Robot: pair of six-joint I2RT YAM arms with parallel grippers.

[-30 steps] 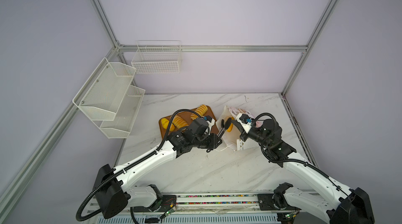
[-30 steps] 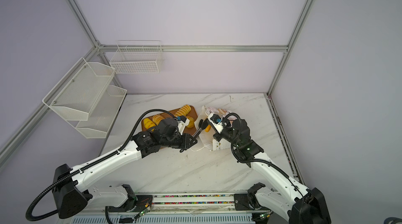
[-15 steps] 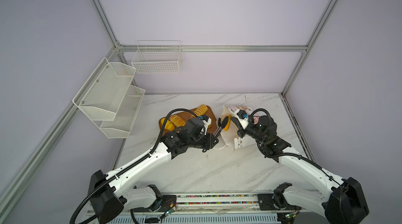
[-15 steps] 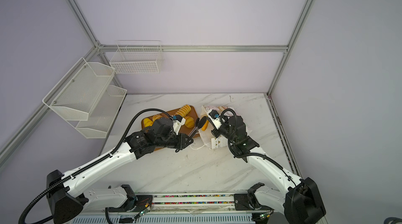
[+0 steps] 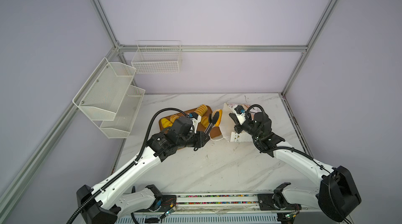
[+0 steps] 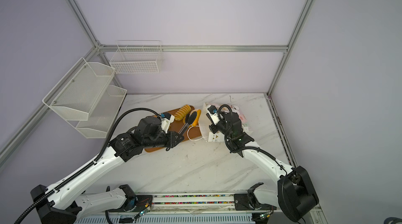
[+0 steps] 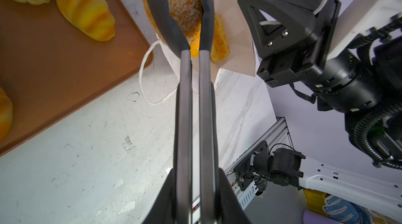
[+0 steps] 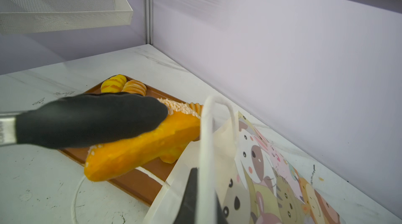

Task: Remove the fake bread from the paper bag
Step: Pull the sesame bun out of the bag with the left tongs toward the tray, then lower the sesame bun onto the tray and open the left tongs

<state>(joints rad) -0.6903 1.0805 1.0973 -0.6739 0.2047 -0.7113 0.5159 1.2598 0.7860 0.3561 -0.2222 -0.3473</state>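
Note:
The paper bag lies on its side, its mouth toward the brown tray. My right gripper is shut on one white cord handle. My left gripper is shut on metal tongs. Their black tips pinch a speckled orange fake bread held just outside the bag's mouth, above the tray's edge.
The brown tray left of the bag holds several golden pastries. The bag's other cord handle lies loose on the marble table. White wire shelves and a wire basket hang on the left and back walls.
The tongs have drawn the speckled bread out of the bag's mouth, leftward toward the tray. My right gripper, still on the handle, has shifted a little farther back.

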